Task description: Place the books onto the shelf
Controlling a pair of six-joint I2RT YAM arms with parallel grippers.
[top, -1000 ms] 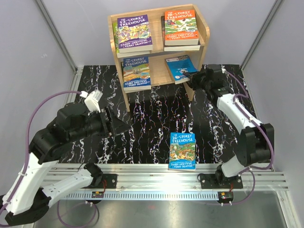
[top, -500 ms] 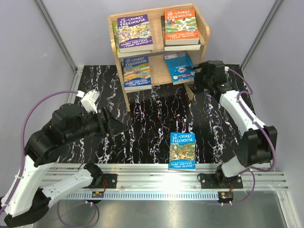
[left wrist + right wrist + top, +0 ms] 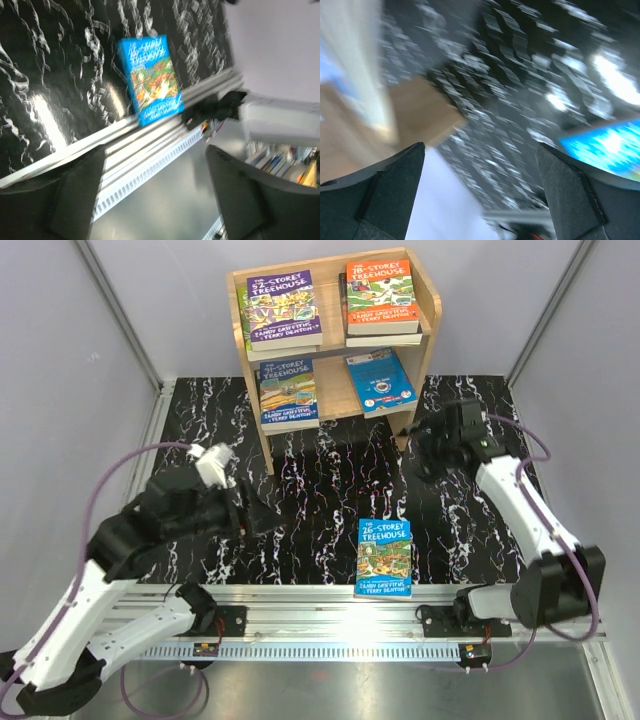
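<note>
step: fetch last blue Treehouse book (image 3: 385,558), flat at near table (image 3: 320,480) edge, lower end over rail (image 3: 300,592) | left gripper (image 3: 247,516) open, empty, facing it | right gripper (image 3: 418,448) open, empty, beside shelf (image 3: 433,315) | tip: pinch overhanging end, lift level

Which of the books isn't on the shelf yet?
The blue 26-Storey Treehouse book, flat on the table; all others sit on the shelf.

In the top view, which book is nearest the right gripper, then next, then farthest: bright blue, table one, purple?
From the right gripper:
1. bright blue book, lower shelf, right.
2. table book, near edge.
3. purple book, top shelf, left.
</note>
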